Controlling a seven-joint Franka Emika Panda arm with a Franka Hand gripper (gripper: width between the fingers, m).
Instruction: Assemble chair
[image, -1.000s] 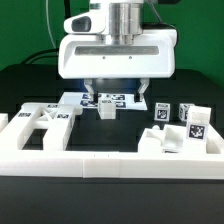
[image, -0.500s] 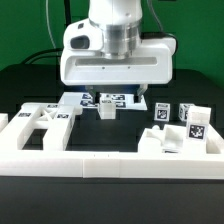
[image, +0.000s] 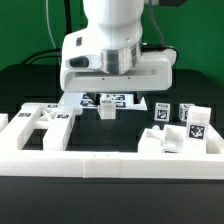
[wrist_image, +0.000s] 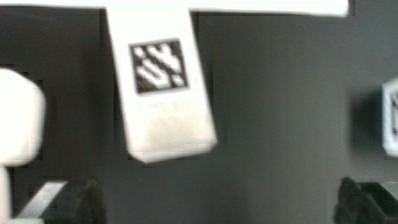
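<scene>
Lying loose on the tabletop (image: 25, 85), white and tagged: crossed piece (image: 45, 119) at the exterior view's left, blocks (image: 195, 122) right, bar (wrist_image: 164, 85) between.

Tagged white bar (wrist_image: 164, 90) on black surface (wrist_image: 285, 100); hand (wrist_image: 217, 200) spread wide.

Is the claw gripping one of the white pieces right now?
No, the claw hangs open over a tagged white bar, fingertips wide apart and touching nothing.
</scene>
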